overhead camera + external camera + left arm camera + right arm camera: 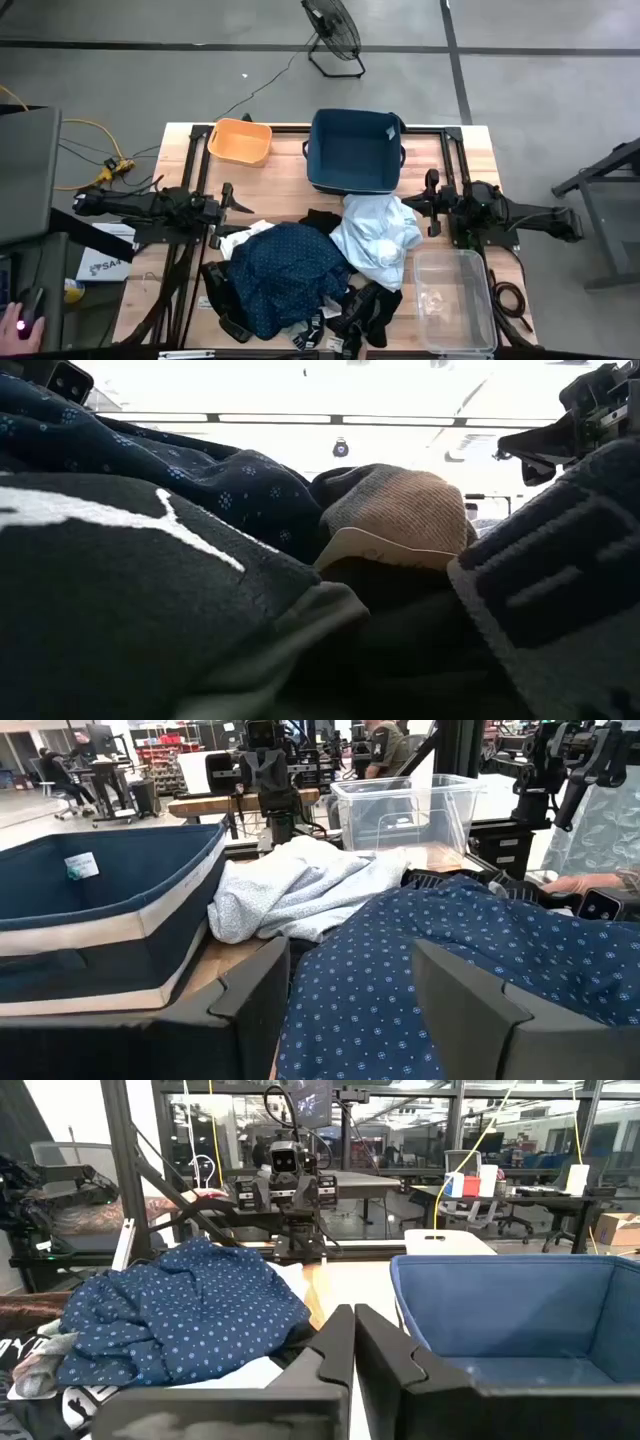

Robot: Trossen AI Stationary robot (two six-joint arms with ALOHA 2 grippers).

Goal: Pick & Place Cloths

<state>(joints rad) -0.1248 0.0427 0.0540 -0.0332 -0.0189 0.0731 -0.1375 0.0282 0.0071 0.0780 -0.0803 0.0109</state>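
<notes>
The cloths lie heaped on the table's near half. A dark-blue patterned shirt point(285, 265) is in the middle, and a pale blue-white shirt point(378, 235) lies to its right, touching the bin's near wall. Black pieces point(370, 310) lie at the near edge, and a small white piece point(240, 240) lies at the left. A grey-tan sock point(400, 510) tops the pile in the low view. My left gripper point(240, 200) hovers open left of the pile, its fingers on either side of the patterned shirt point(480, 950) seen beyond them. My right gripper point(353, 1345) is shut, right of the pale shirt.
A navy fabric bin point(355, 150) stands at the far middle with a label inside. An orange tub point(240, 141) sits at the far left. A clear plastic box point(455, 300) stands at the near right. A person's hand point(20, 320) shows off the table at the left.
</notes>
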